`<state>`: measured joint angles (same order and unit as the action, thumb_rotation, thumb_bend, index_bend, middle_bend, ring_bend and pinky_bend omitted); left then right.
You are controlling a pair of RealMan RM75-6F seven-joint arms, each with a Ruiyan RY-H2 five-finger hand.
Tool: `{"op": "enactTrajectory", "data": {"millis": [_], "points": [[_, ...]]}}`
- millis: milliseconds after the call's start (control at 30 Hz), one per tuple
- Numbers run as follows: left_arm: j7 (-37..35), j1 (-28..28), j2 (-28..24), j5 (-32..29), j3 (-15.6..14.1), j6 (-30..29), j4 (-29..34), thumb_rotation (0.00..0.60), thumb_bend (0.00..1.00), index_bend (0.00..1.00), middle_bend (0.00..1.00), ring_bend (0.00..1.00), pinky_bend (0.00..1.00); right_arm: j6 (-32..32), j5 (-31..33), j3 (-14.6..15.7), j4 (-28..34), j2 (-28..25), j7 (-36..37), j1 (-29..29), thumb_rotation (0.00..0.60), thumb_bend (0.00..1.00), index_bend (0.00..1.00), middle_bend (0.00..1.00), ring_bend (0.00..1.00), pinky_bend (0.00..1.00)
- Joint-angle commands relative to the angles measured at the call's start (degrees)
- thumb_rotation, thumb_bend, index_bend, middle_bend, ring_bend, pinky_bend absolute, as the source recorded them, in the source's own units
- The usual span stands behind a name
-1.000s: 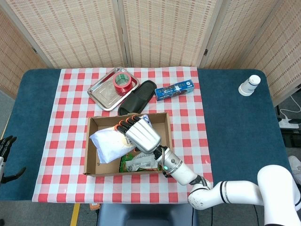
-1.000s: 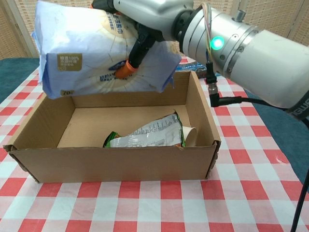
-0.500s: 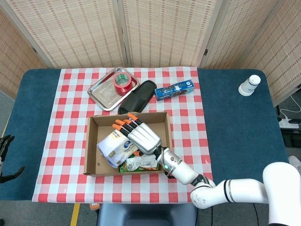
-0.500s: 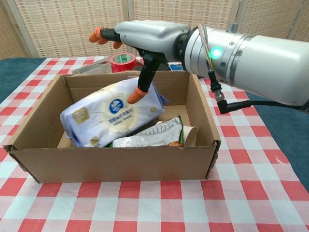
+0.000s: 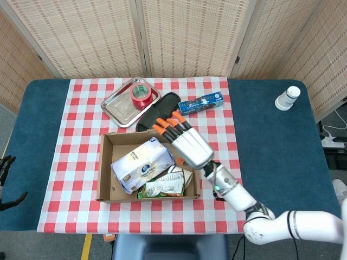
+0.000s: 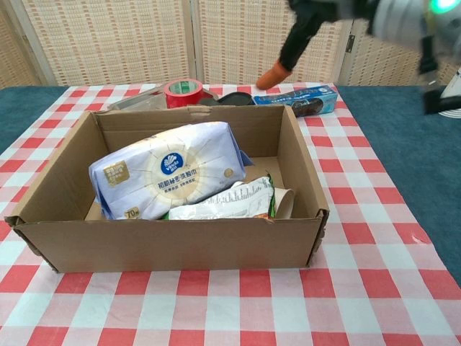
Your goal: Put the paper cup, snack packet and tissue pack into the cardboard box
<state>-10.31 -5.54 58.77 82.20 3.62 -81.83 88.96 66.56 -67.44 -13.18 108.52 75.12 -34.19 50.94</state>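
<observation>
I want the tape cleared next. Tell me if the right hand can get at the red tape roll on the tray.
Probably yes. The right hand is open and empty above the cardboard box, and the red tape roll sits uncovered on the metal tray beyond it.

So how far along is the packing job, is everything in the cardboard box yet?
It looks done. The tissue pack, the snack packet and the paper cup all lie inside the cardboard box. Nothing is in hand: the right robot hand is raised above the box's right side, fingers spread and holding nothing. The left robot hand sits at the table's left edge. Nothing appears left to pack.
</observation>
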Motion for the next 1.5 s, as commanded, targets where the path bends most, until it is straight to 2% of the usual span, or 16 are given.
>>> {"op": "enactTrajectory", "data": {"millis": [33,167,267,400,433,533,633,733,833,933,1033,1500], "points": [[0.06,-0.08,0.02,0.07,-0.05,0.15,0.04,0.6,0.21,0.0,0.0,0.0,0.05,10.38,-2.62,1.18,4.87,-9.02,-1.01,-8.58,0.6,0.0,0.0,0.0,0.0,0.0],[0.47,-0.13,0.05,0.35,-0.18,0.17,0.3,0.6,0.21,0.0,0.0,0.0,0.05,16.59,-5.58,3.06,0.51,-12.45,3.23,-14.9,0.6,0.0,0.0,0.0,0.0,0.0],[1.01,-0.12,0.14,0.6,-0.28,-0.01,0.54,0.6,0.21,0.0,0.0,0.0,0.05,18.63,-5.09,5.12,-6.6,-14.29,10.97,-20.4,0.6,0.0,0.0,0.0,0.0,0.0],[1.49,-0.19,0.26,0.44,-0.31,0.21,0.6,0.6,0.21,0.0,0.0,0.0,0.05,20.52,-7.18,6.66,-15.91,-13.3,19.5,-24.54,0.6,0.0,0.04,0.0,0.0,0.01],[1.67,-0.24,0.33,0.27,-0.24,0.3,0.58,0.6,0.21,0.0,0.0,0.0,0.05,21.62,-8.07,7.4,-20.34,-12.09,22.72,-26.34,0.6,0.0,0.07,0.0,0.0,0.02],[1.92,-0.28,0.39,0.17,-0.26,0.44,0.58,0.6,0.21,0.0,0.0,0.0,0.05,22.31,-9.11,8.56,-27.35,-9.68,27.0,-28.77,0.6,0.0,0.17,0.02,0.0,0.1],[2.04,-0.21,0.38,0.15,-0.24,0.27,0.56,0.6,0.21,0.0,0.0,0.0,0.05,22.6,-9.74,9.59,-34.51,-6.61,31.97,-31.44,0.6,0.0,0.32,0.11,0.01,0.2],[2.1,-0.15,0.41,0.06,-0.22,0.21,0.57,0.6,0.21,0.0,0.0,0.0,0.05,23.31,-10.14,9.6,-40.19,-3.66,36.54,-33.39,0.6,0.0,0.41,0.2,0.1,0.31],[2.36,-0.22,0.45,0.14,-0.27,0.29,0.61,0.6,0.21,0.0,0.0,0.0,0.05,24.16,-11.5,9.67,-43.87,-1.71,39.16,-34.38,0.6,0.0,0.45,0.24,0.15,0.36],[2.8,-0.27,0.62,-0.02,-0.18,0.31,0.46,0.6,0.21,0.0,0.0,0.0,0.05,26.06,-13.88,9.92,-48.44,0.71,40.15,-35.19,0.6,0.0,0.54,0.32,0.24,0.45],[3.22,-0.39,0.86,-0.53,-0.05,0.64,0.31,0.6,0.21,0.0,0.0,0.0,0.05,26.0,-14.88,10.04,-49.97,1.26,39.83,-35.5,0.6,0.0,0.59,0.36,0.29,0.48],[3.87,-0.71,1.14,-0.5,0.13,0.75,0.36,0.6,0.21,0.0,0.0,0.0,0.05,23.11,-16.97,9.82,-47.84,-0.05,38.43,-35.85,0.6,0.0,0.59,0.37,0.29,0.49]]}}
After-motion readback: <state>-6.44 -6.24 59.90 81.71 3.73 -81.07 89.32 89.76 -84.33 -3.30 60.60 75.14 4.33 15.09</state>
